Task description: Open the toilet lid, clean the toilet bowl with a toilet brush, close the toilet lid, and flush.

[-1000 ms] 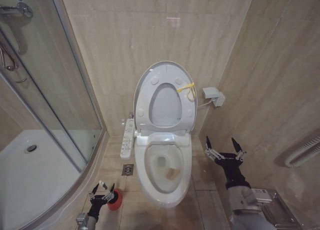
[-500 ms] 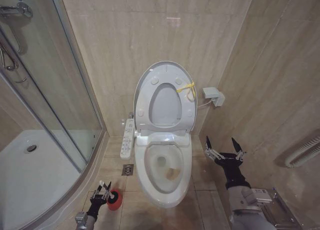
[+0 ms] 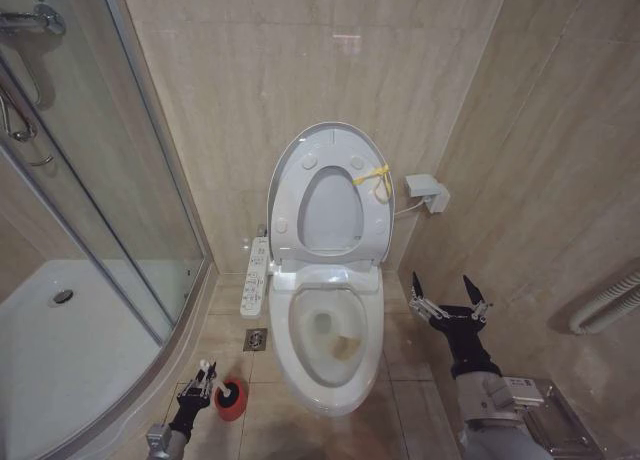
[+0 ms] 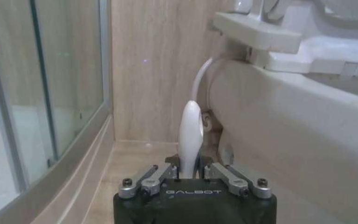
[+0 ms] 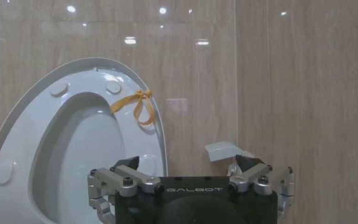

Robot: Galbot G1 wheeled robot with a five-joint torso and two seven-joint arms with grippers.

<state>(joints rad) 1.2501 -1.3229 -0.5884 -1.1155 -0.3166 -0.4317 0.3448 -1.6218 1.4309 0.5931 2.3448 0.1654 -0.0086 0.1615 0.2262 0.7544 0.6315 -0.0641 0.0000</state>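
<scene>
The toilet lid (image 3: 290,155) stands raised against the back wall with the ring seat folded up inside it and a yellow tie (image 3: 378,175) on its edge; the right wrist view shows the lid (image 5: 24,112) too. Below it the toilet bowl (image 3: 300,365) lies uncovered. On the floor to its left, my left gripper (image 3: 201,384) is shut on the toilet brush handle (image 4: 190,133), beside the red cup holder (image 3: 230,401). My right gripper (image 3: 448,298) hangs open to the right of the bowl, its jaws spread wide with nothing between them.
A glass shower enclosure (image 3: 110,190) with a white shower tray (image 3: 50,360) fills the left. The button panel (image 3: 256,277) and a floor drain (image 3: 256,338) sit left of the bowl. A white box (image 3: 427,192) is on the right wall, a ribbed hose (image 3: 605,310) farther right.
My left gripper's fingers have drawn together onto the brush handle next to the red cup. The right arm and the toilet have not moved.
</scene>
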